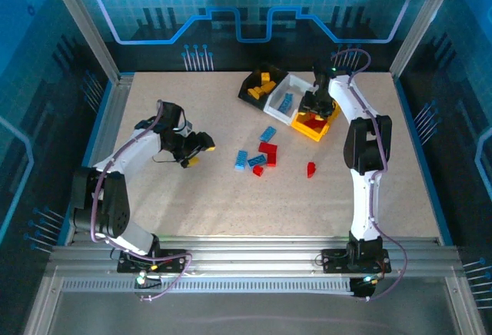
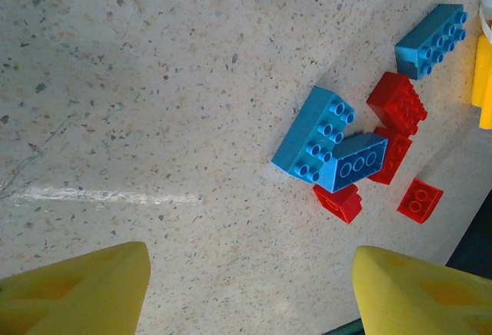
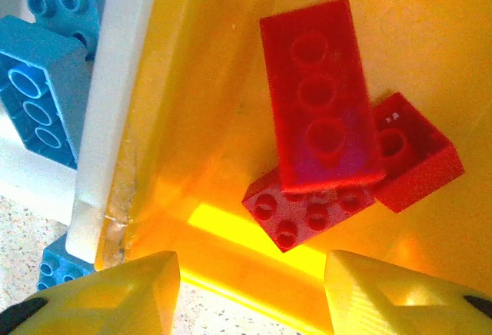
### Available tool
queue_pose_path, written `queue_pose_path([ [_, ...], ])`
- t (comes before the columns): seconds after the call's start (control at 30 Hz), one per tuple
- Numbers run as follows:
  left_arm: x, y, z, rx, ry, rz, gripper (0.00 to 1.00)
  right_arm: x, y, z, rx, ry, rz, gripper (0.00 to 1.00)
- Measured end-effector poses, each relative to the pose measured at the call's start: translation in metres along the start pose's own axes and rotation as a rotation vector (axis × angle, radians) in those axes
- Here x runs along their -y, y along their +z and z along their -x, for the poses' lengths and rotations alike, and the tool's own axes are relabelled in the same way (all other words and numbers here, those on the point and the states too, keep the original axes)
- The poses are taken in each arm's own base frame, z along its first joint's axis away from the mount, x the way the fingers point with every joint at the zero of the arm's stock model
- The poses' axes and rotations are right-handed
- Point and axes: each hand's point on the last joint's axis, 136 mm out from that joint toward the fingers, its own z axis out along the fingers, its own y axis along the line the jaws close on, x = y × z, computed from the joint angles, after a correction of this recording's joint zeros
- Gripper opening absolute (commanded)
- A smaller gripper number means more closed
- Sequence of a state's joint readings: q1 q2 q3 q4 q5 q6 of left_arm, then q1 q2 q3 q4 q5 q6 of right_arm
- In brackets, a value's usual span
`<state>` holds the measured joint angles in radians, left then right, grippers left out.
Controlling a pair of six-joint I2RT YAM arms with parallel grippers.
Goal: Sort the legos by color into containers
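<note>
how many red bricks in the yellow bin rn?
3, all in the yellow bin: a long brick studs-down on top, a studded brick under one end, a third brick tucked under its side. More could be hidden beneath.

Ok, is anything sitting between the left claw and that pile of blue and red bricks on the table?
Nothing visible. The left claw is open, and only bare table lies between it and the brick pile.
</note>
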<state>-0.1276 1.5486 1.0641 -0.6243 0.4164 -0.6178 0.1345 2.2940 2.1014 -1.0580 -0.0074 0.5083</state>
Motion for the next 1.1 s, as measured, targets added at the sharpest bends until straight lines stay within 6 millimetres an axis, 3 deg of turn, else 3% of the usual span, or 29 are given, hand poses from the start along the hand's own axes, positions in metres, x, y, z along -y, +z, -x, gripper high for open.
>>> queue_pose_path([
  [0.1,0.001,0.002,0.001,-0.004,0.0,0.002,0.71,0.002,-0.004,-0.005,-0.002,-0.006,-0.003,0.58],
  [0.23,0.006,0.007,0.006,-0.013,0.009,0.003,0.71,0.005,-0.027,-0.031,-0.012,-0.029,-0.01,0.61],
  [0.4,0.019,0.013,0.006,-0.021,0.054,-0.012,0.72,-0.003,-0.074,-0.082,0.011,-0.113,0.001,0.64],
  [0.5,0.024,0.017,0.003,-0.028,0.074,-0.02,0.74,-0.007,-0.084,-0.122,-0.009,-0.179,-0.005,0.66],
  [0.67,0.031,0.023,-0.003,-0.037,0.102,-0.028,0.77,0.017,-0.058,-0.182,-0.131,-0.23,-0.089,0.67],
  [0.77,0.036,0.026,-0.006,-0.04,0.122,-0.035,0.8,0.038,-0.042,-0.201,-0.191,-0.225,-0.146,0.68],
  [1.1,0.027,0.032,-0.026,-0.065,0.126,-0.024,0.82,0.045,-0.01,-0.197,-0.212,-0.242,-0.183,0.68],
])
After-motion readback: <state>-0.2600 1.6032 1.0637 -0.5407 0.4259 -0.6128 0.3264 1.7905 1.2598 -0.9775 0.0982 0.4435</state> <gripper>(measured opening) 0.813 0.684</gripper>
